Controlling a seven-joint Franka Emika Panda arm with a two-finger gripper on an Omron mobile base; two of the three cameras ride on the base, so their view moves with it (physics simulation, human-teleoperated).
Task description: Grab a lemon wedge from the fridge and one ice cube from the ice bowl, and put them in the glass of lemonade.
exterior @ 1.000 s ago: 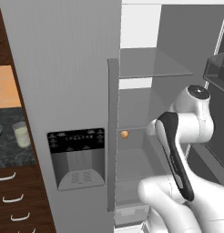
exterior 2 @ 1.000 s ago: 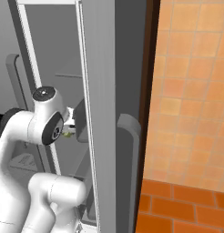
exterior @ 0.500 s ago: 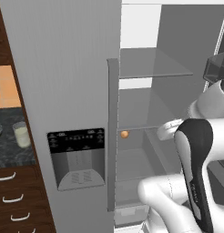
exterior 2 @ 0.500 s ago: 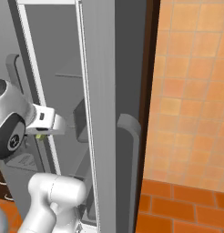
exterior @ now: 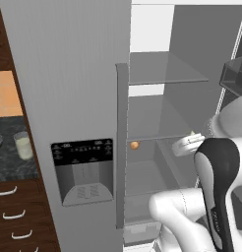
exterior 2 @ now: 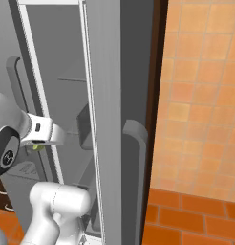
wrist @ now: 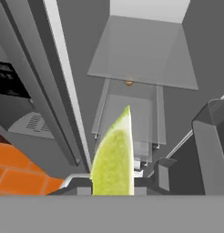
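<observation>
Pulling back out of the fridge (exterior: pixel 69 74) now, gripper (wrist: pixel 113 189) clamped tight on the lemon wedge (wrist: pixel 114 157), hand swinging clear of the shelves compared to a second ago. Leaving that little orange fruit (exterior: pixel 135 145) sitting inside. Meaning wedge secured, glass of lemonade (exterior: pixel 23 146) waiting over on the counter (exterior: pixel 7 167) next.

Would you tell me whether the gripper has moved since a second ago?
Yes. In the right base view the gripper, shut on the lemon wedge, has pulled left, away from the fridge door edge.
</observation>
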